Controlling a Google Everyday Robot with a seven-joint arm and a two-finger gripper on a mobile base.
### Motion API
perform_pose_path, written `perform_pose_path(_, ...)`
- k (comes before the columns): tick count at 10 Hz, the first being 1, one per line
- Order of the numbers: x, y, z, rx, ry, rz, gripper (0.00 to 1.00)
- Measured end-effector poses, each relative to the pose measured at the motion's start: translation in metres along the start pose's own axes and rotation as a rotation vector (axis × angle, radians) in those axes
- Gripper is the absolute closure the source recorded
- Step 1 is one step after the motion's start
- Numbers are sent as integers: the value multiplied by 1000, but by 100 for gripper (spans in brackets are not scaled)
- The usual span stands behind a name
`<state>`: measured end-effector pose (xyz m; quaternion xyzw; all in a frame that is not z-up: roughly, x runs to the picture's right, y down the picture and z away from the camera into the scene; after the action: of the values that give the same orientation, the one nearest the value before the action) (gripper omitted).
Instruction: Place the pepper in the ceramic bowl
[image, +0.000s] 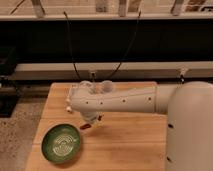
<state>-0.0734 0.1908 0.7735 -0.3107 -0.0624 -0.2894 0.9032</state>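
Note:
The green ceramic bowl (61, 144), with pale rings inside, sits on the wooden table (130, 142) at the front left. My white arm reaches from the right across the table. The gripper (91, 121) hangs under the arm's left end, just right of and slightly behind the bowl's rim. It is shut on the small reddish pepper (85, 127), which sticks out from the fingertips toward the bowl and is held above the table, a little short of the rim.
A clear plastic cup (106, 86) shows behind the arm near the table's back edge. A small white item (68, 108) peeks out left of the arm. Black cables (70, 50) hang behind the table. The floor shows at the left.

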Motion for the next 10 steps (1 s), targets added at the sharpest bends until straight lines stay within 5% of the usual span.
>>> perform_pose_path(6, -56, -17, -8, 3, 26, -118, 100)
perform_pose_path(10, -68, -22, -10, 7, 38, -169, 100)
